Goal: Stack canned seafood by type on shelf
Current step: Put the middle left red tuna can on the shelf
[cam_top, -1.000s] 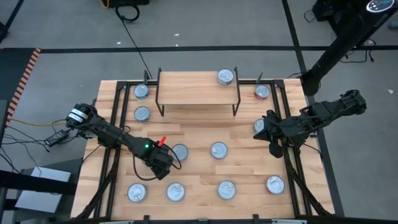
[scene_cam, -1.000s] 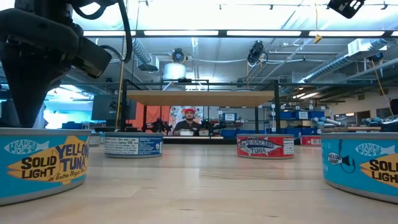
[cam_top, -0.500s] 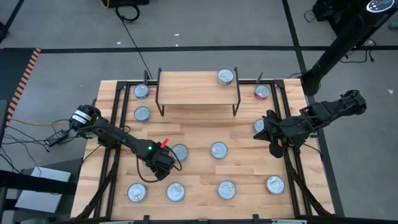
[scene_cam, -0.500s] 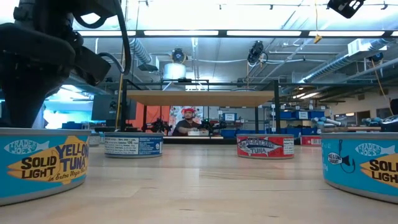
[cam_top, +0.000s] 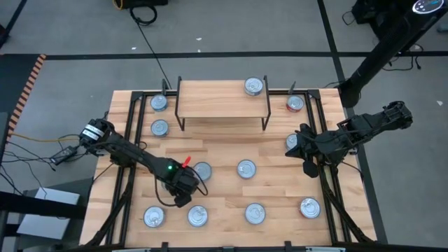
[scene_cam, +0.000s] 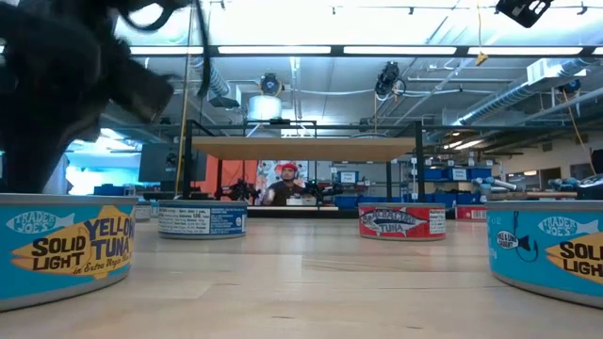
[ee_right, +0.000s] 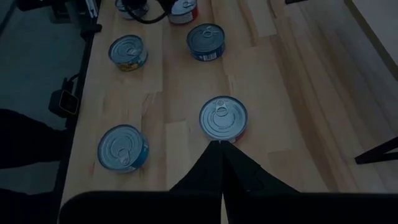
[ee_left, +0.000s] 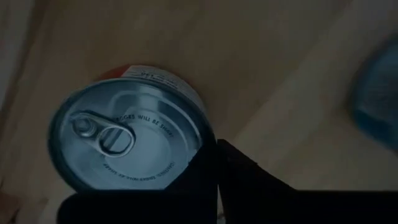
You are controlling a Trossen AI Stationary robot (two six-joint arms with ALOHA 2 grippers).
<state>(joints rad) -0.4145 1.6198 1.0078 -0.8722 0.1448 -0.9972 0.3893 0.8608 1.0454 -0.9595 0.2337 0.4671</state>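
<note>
stacking barely begun: one tin on the shelf

one round silver-topped tin point(cam_top: 254, 86) sits on the pale plank shelf point(cam_top: 217, 98); the other tins lie scattered over the wooden desk point(cam_top: 224, 150). left gripper point(cam_top: 183, 192) is clenched beside a red-sided tin point(ee_left: 127, 148), gripping nothing. right gripper point(cam_top: 305, 148) waits clenched and empty near the desk's right edge. tins look smooth, with ring-pull lids.
</note>
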